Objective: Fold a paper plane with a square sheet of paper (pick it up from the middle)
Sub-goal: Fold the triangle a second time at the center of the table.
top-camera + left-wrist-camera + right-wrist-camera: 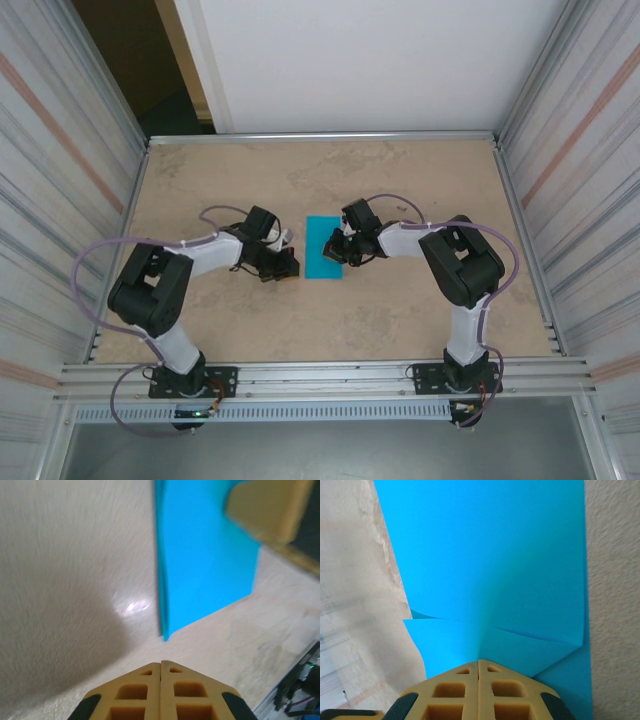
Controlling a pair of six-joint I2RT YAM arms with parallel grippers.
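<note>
The square sheet of paper (322,250) is teal-blue and lies mid-table, looking like a narrow upright rectangle from above. In the right wrist view the sheet (485,555) puckers upward, with creases running to the tips of my right gripper (479,661), which is shut and pinches the paper. From above, the right gripper (338,250) sits over the sheet's right edge. My left gripper (290,268) stands just left of the sheet, low over the table. In its wrist view the left gripper (161,663) is shut with nothing in it, a short way from the sheet's (205,555) near corner. A right finger (265,510) shows over the paper.
The tan tabletop (220,180) is boxed in by corrugated walls (60,180) left and right and a white panel behind. An aluminium rail (320,375) runs along the near edge, between the arm bases. Purple cables (100,255) loop beside each arm.
</note>
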